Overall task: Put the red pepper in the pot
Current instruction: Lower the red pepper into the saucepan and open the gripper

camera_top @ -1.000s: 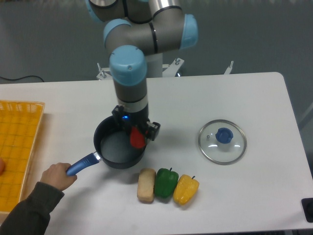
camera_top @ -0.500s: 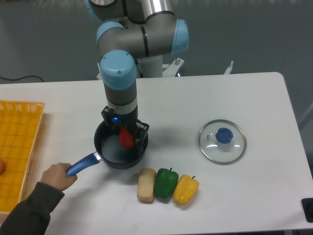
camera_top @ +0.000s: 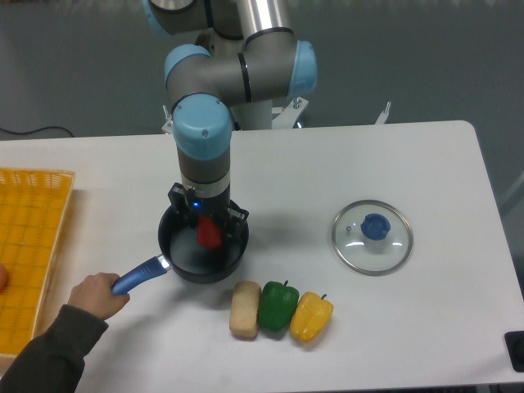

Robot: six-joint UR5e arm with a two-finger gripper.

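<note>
The dark pot (camera_top: 182,260) stands on the white table, its blue handle (camera_top: 139,274) held by a person's hand. My gripper (camera_top: 208,232) hangs straight down over the pot's inside and is shut on the red pepper (camera_top: 209,234). The pepper is over the grey bottom. Whether it touches the bottom I cannot tell.
A person's hand and sleeve (camera_top: 78,311) reach in from the lower left. A tan block (camera_top: 244,309), a green pepper (camera_top: 277,304) and a yellow pepper (camera_top: 312,317) lie in a row in front of the pot. A glass lid (camera_top: 372,237) lies at right. A yellow basket (camera_top: 29,246) is at left.
My gripper has moved left from the pot's right rim to over its middle and has gone lower, carrying the red pepper down towards the pot. The hand on the handle has not moved.
</note>
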